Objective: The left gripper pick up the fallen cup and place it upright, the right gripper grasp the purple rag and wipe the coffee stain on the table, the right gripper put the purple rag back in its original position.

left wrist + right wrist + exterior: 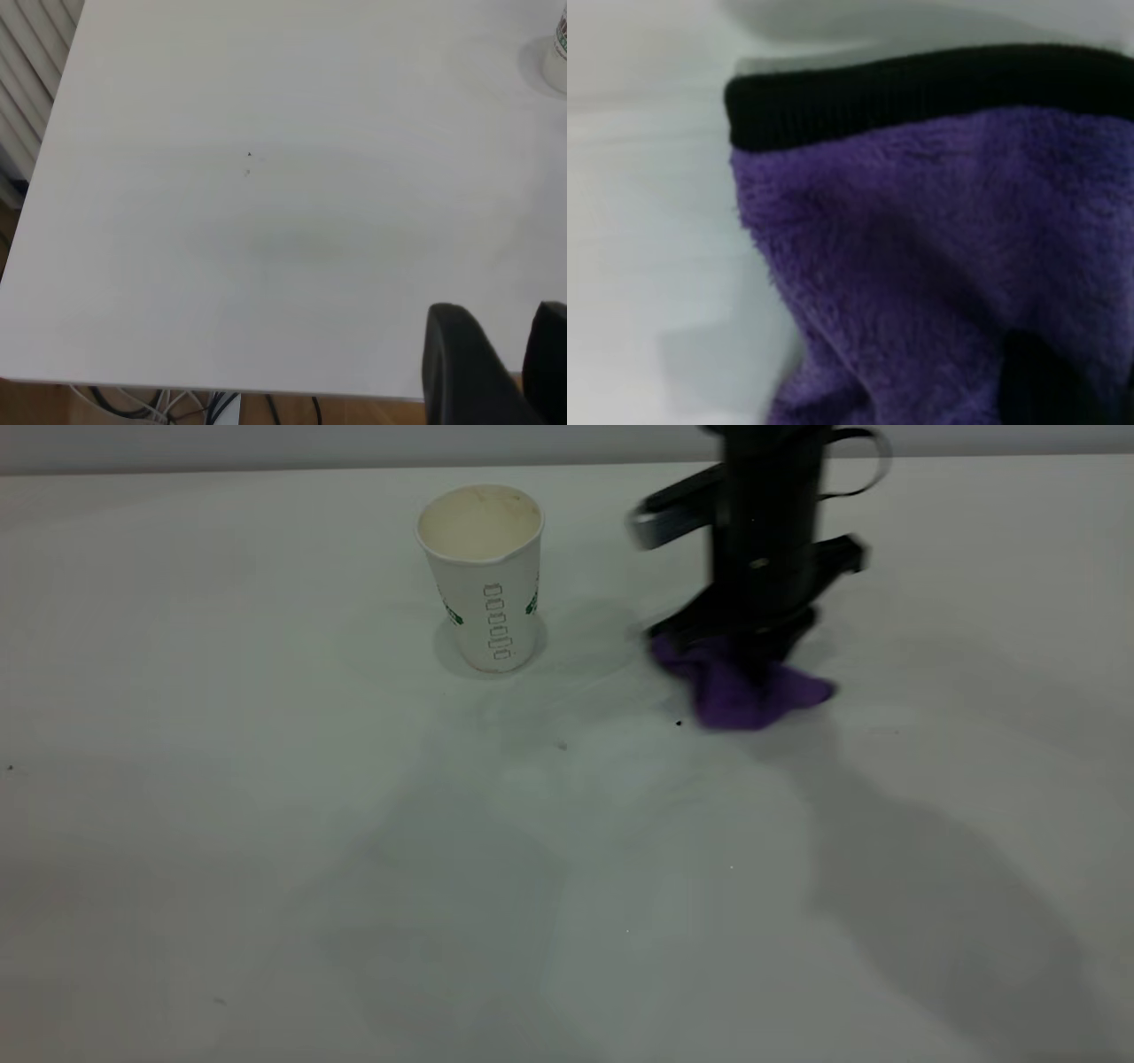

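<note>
Your right pincer [740,657] holds the bunched rag [740,691] down on the worktop [266,824], right of the upright cup [485,576], while the left pincer [496,372] waits slightly open, so a wide wipe could knock the cup over.

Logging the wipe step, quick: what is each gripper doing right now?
Left gripper: open, empty, parked off to the side above the table.
Right gripper: shut on the purple rag, pressing it to the table.
</note>
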Motion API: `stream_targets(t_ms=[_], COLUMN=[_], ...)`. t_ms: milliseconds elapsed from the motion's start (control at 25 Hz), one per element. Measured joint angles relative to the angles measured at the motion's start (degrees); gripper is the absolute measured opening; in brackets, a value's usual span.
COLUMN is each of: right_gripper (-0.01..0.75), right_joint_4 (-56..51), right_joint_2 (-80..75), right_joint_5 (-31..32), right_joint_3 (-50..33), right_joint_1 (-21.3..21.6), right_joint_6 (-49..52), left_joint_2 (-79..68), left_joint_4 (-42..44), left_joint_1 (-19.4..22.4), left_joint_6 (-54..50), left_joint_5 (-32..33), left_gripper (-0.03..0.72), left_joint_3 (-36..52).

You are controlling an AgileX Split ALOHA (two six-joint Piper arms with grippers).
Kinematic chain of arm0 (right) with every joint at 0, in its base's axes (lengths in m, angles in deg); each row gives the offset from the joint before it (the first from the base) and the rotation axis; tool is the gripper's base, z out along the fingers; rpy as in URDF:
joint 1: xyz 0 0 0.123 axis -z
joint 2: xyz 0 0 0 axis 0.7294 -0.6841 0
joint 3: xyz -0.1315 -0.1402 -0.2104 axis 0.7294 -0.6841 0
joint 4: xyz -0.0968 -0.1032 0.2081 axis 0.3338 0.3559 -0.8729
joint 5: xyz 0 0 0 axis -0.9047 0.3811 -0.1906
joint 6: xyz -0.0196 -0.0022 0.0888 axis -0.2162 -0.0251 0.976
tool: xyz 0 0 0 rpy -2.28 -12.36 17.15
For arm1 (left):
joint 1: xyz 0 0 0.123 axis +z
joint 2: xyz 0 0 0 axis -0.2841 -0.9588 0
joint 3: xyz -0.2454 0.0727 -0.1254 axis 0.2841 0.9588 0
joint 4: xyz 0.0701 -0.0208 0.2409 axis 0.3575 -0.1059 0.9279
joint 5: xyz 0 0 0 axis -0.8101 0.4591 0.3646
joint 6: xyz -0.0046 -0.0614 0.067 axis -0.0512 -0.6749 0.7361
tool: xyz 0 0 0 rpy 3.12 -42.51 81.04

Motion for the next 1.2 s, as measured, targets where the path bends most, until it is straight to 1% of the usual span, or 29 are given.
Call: stream_targets(t_ms=[320,400,480,520,600,760,800,840,880,920,1000,1080,1200], right_gripper=[0.076,0.096,0.130,0.155,0.241,0.491,0.551,0.629,0.676,0.700,0.720,0.724,0.724], right_joint_4=[2.0,2.0,2.1,2.1,1.9,1.6,1.7,1.7,1.7,1.7,1.6,1.1,-1.6], right_joint_2=[0.0,0.1,0.7,1.2,3.5,10.6,12.8,15.2,17.7,19.9,25.5,31.0,40.3], right_joint_5=[5.1,5.7,6.0,6.4,7.1,11.8,13.8,15.9,18.2,20.1,24.5,26.4,27.2], right_joint_3=[0.0,0.0,-0.1,-0.2,-0.2,-0.2,-0.2,-0.2,-0.2,-0.2,-0.2,-0.2,-1.4], right_joint_1=[13.0,15.2,16.2,16.3,16.2,16.0,16.0,16.0,16.0,16.0,16.0,16.0,16.0], right_joint_6=[2.3,2.0,-0.4,-1.4,-3.0,-5.0,-5.6,-6.2,-6.8,-7.1,-7.5,-7.8,-9.5], left_joint_2=[0.0,0.0,0.0,0.0,0.0,0.0,0.0,0.0,0.0,0.0,0.0,0.0,0.0], left_joint_4=[0.0,0.0,0.0,0.0,0.0,0.0,0.0,0.0,0.0,0.0,0.0,0.0,0.0], left_joint_1=[0.0,0.0,0.0,0.0,0.0,0.0,0.0,0.0,0.0,0.0,0.0,0.0,0.0], left_joint_6=[0.0,0.0,0.0,0.0,0.0,0.0,0.0,0.0,0.0,0.0,0.0,0.0,0.0], left_joint_5=[0.0,0.0,0.0,0.0,0.0,0.0,0.0,0.0,0.0,0.0,0.0,0.0,0.0], left_gripper=[0.239,0.239,0.239,0.239,0.239,0.239,0.239,0.239,0.239,0.239,0.239,0.239,0.239], left_joint_3=[0.0,0.0,0.0,0.0,0.0,0.0,0.0,0.0,0.0,0.0,0.0,0.0,0.0])
